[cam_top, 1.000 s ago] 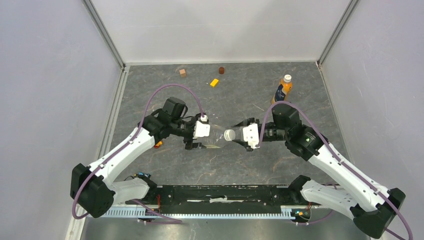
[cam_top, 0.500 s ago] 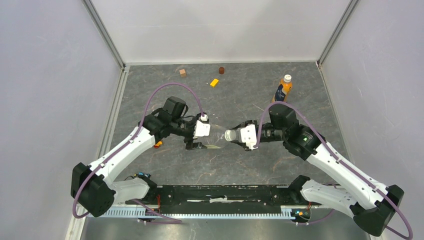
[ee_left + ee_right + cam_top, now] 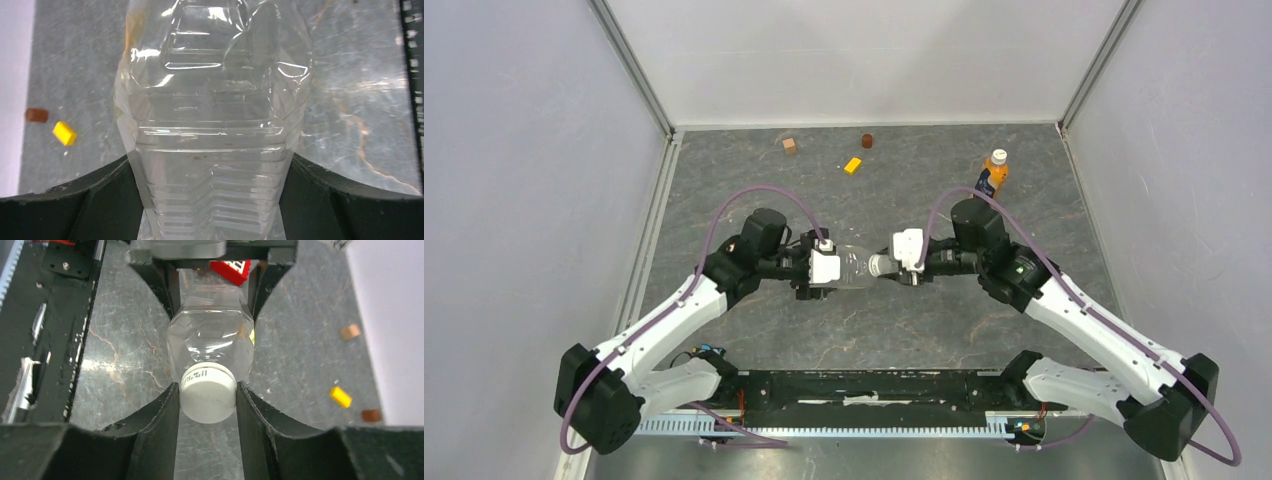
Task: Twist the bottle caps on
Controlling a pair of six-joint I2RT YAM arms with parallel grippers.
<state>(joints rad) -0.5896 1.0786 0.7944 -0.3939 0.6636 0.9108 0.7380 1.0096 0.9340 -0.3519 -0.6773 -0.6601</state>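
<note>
In the view from above, the clear bottle [image 3: 852, 267] is held tilted, mouth end higher, over the middle of the table [image 3: 754, 190], between the two arms. The left pincer [image 3: 836, 270] is closed around its body. The right pincer [image 3: 886, 266] is closed on the white cap [image 3: 880, 266] at the bottle's mouth, which is turned toward the right arm. The orange bottle [image 3: 990, 180] is seen standing upright near the far right corner, well apart from both pincers, with the other cap [image 3: 998, 156] on its neck. A brown cube [image 3: 790, 146], a dark cylinder [image 3: 867, 140] and a yellow block [image 3: 853, 165] are scattered near the far edge.

In the left wrist view, most of the picture is filled by the clear bottle [image 3: 215, 125], whose thin walls are creased. It is gripped on both sides by the black fingers [image 3: 75, 210] of the left pincer [image 3: 212, 165], whose jaws are spread wide by the bottle's body. The yellow block [image 3: 64, 133] and the dark cylinder [image 3: 37, 115] are seen on the table at the left, close together.

In the right wrist view, the white cap [image 3: 207, 395] is seated on the bottle's neck and caught between the fingers [image 3: 160, 420] of the right pincer [image 3: 207, 400]. The jaws are set narrow, one against each side of the cap. How far the cap is screwed down cannot be told. Beyond it, the clear bottle [image 3: 210, 340] is clamped by the left pincer [image 3: 212, 290].
</note>
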